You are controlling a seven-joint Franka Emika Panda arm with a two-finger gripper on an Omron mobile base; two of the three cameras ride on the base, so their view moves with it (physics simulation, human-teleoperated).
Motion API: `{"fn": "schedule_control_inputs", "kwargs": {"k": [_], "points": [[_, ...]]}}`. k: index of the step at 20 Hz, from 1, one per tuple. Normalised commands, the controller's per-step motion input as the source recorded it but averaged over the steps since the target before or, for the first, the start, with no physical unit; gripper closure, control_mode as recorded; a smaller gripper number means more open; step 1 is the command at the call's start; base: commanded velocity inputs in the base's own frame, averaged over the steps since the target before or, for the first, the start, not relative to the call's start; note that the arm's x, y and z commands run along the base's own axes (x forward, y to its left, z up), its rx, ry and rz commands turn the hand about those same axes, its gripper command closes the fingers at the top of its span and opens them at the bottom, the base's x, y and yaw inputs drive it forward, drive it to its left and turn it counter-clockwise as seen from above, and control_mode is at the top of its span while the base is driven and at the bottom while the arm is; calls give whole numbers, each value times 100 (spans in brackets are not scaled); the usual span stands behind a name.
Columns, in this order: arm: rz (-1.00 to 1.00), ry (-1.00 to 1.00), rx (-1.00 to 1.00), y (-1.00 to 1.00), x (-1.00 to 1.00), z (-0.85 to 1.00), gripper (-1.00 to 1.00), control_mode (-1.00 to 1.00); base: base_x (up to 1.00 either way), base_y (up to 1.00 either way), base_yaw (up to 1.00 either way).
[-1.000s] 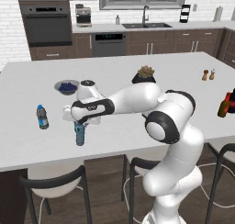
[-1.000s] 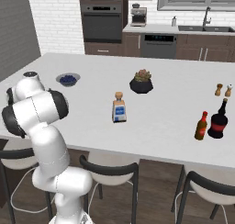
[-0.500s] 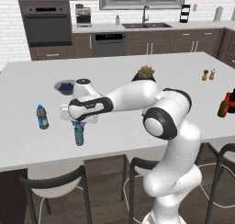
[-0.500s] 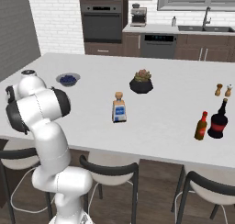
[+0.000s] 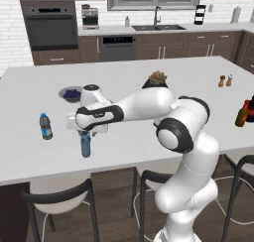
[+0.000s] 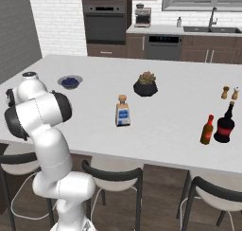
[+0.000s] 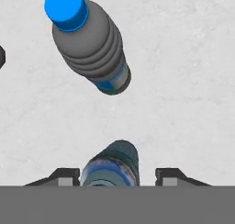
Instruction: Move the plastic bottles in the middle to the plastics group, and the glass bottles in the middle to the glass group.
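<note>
Our gripper (image 7: 118,179) spread wide above a water bottle (image 5: 86,143), fingers clear of it; second bottle (image 5: 45,126) nearby

My arm is white with dark joints. At ten o'clock from my end effector (image 7: 118,178) stands a dark-grey ribbed bottle (image 7: 91,42) with a bright blue cap and a blue band low on its body. Between my dark fingertips (image 7: 66,175) sits a light-blue bottle (image 7: 112,165), translucent, with a blue ring. The bench (image 6: 175,102) is pale white-grey with faint mottling. On it a clear squarish bottle (image 6: 123,111) carries a white-and-blue label and tan stopper. At three o'clock from that, an amber-brown bottle (image 6: 206,130) has a red cap, beside a near-black bottle (image 6: 224,125) with a red label. A blue-filled bowl (image 6: 70,81) sits at ten o'clock.
</note>
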Motion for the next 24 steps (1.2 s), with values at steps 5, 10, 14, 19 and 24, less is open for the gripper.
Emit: {"fn": "schedule_control_inputs", "kwargs": {"k": [5, 10, 14, 19, 24], "points": [[0, -5, 0, 0, -1, 19, -100, -100, 0, 0, 0], [0, -1, 1, -14, 2, 42, -100, -100, 0, 0, 0], [0, -5, 0, -46, -4, 44, -100, -100, 0, 0, 0], [0, -1, 0, -75, -13, 22, -100, -100, 0, 0, 0], [2, 0, 0, -85, -19, 9, -100, -100, 0, 0, 0]]}}
